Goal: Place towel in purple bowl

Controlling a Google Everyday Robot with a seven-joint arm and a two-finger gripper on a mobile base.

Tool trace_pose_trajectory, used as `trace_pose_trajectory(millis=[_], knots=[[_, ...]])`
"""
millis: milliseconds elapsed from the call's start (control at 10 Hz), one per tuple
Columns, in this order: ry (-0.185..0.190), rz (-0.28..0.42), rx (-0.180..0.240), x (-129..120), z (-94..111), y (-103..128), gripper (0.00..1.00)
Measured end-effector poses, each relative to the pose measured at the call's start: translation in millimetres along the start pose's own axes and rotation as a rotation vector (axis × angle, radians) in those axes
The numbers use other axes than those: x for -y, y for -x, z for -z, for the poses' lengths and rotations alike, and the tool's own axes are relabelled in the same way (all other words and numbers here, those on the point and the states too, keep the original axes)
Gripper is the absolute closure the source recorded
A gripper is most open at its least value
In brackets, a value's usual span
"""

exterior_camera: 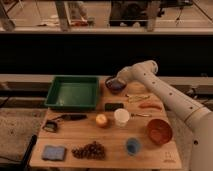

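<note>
Item one, purple bowl [115, 84]: it sits at the far edge of the wooden table [150, 155], just right of the green tray [73, 92]; something bluish-grey shows in its hollow, which I take to be the towel [116, 85], though I cannot make out its outline or whether it lies free. Item two, gripper [119, 79]: I have it at the end of the white arm [165, 95], which reaches in from the right and bends down over the bowl's far rim, directly above or touching the bluish patch; I cannot tell how the gripper is set, nor whether it holds the cloth or has let go. I judge the arm is posed this way because the drop point is the bowl itself, so the placement is at or near its end. Remaining stock, laid out apart from one another, I suppose so that each can be picked singly: orange-red bowl [159, 131] near right; small blue cup [133, 146] front; white cup [121, 117] centre; orange fruit [102, 120] beside it; dark rectangular piece [114, 106] behind those; grapes [89, 149] front; blue pad [53, 152] front left; dark tool [67, 118] below the tray.
</note>
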Motion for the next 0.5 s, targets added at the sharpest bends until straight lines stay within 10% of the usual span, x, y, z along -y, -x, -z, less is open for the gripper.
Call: trace_pose_trajectory(millis=[300, 500], knots=[[-0.014, 0.01, 0.0, 0.1, -1.1, -1.6, 0.89], [-0.019, 0.025, 0.005, -0.1, 0.1, 1.0, 0.68]])
